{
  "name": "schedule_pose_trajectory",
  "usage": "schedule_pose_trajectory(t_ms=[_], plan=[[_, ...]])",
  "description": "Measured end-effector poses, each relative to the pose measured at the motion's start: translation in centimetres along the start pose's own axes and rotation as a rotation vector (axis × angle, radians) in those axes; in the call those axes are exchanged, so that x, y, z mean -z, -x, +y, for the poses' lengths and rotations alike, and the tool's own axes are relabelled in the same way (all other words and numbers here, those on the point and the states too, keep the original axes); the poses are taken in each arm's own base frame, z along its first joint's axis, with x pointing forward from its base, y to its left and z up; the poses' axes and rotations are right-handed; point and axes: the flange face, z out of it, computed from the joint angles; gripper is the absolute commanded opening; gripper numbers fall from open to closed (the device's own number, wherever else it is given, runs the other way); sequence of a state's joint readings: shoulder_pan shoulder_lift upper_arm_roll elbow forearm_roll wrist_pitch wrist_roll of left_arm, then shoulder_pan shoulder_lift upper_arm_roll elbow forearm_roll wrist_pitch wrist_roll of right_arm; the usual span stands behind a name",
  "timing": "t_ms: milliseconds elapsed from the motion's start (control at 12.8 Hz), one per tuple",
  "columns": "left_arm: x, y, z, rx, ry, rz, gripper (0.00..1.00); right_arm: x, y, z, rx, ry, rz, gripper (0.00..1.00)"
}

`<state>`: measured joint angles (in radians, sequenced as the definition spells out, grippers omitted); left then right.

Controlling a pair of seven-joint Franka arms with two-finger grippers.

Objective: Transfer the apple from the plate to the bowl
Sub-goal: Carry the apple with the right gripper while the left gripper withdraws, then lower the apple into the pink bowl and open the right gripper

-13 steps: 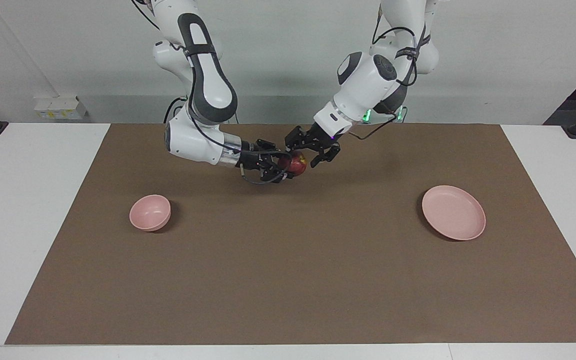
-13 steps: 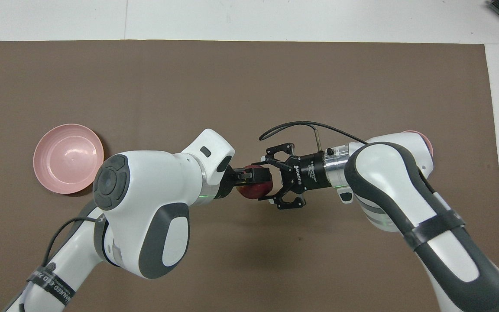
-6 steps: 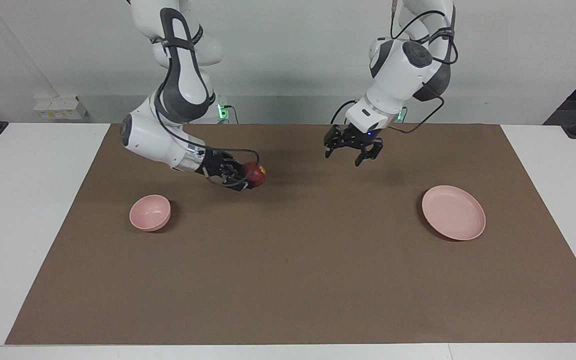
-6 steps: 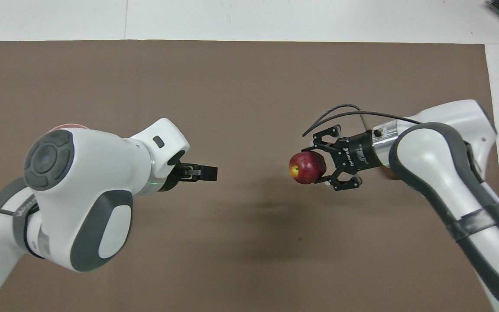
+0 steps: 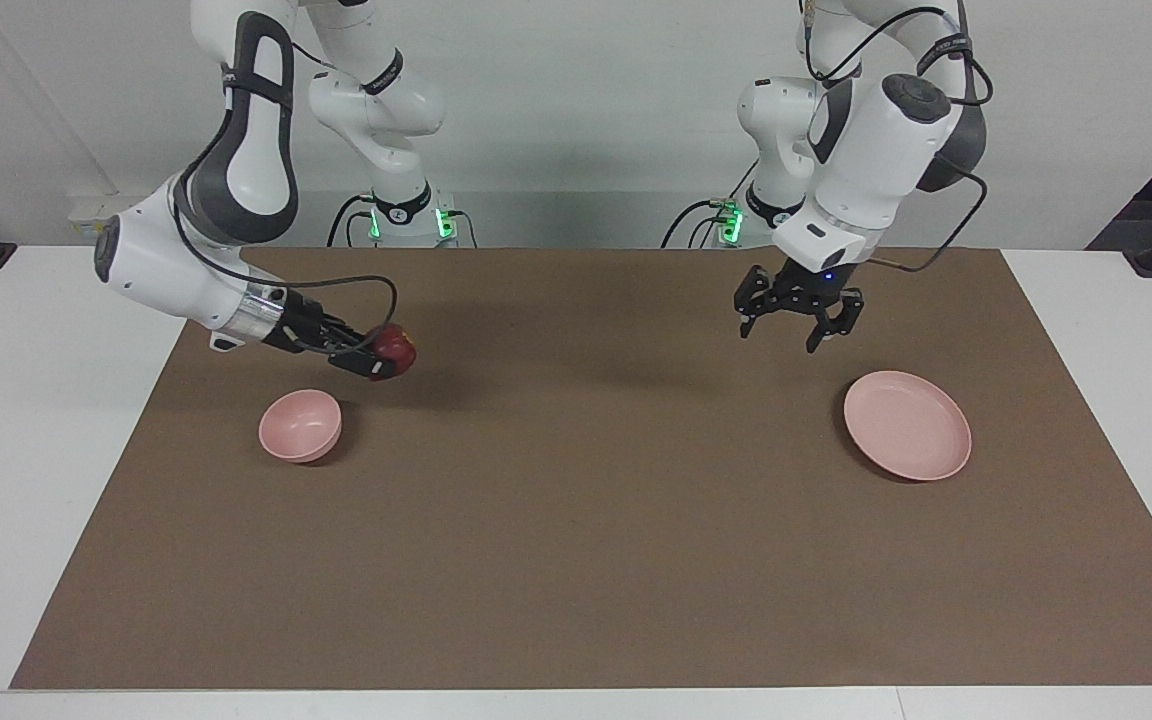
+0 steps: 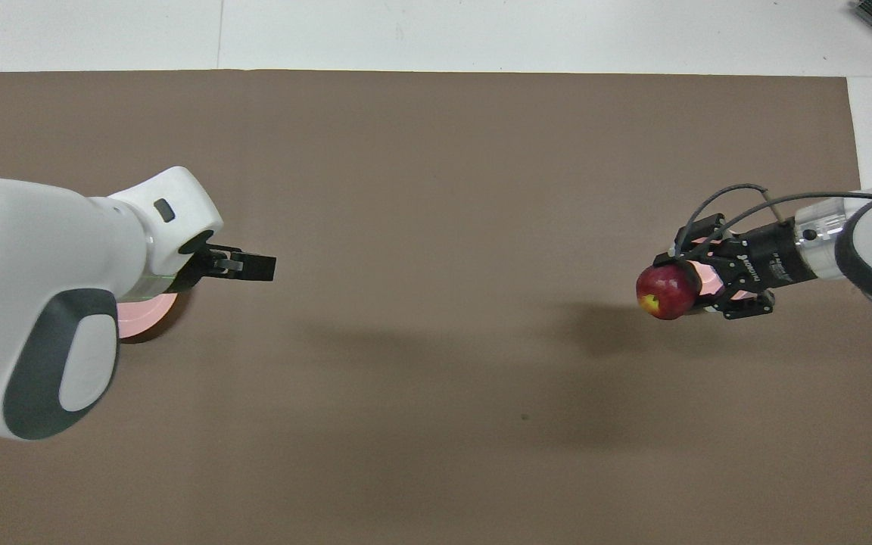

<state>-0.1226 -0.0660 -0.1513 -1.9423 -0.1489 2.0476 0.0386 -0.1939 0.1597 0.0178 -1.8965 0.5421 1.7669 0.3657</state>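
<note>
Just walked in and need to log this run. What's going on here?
The right gripper holds the apple in the air, close by the bowl at its end of the table but not yet over it. The left gripper is open and empty, hanging near the plate, which has nothing on it. The apple is off the plate and not yet in the bowl.

the only lettering stands in the overhead view, as small white print on the black body of the right gripper (image 6: 697,281), between its fingers and the silver wrist ring; the letters are too small to make out. no other text, label, number or sign can be read in either view.
</note>
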Motion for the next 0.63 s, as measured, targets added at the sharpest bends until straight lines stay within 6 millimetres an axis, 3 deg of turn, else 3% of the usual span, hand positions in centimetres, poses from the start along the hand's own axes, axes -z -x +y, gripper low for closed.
schedule_pose_trajectory(t_ms=[313, 626], plan=[[5.8, -0.6, -5.1, -0.029, -0.018, -0.021, 1.00, 4.2, -4.1, 3.9, 0.198, 0.124, 0.146, 0.00], [11.0, -0.9, -6.3, -0.039, -0.093, -0.016, 1.00, 3.0, -5.9, 2.5, 0.292, 0.193, 0.261, 0.00]])
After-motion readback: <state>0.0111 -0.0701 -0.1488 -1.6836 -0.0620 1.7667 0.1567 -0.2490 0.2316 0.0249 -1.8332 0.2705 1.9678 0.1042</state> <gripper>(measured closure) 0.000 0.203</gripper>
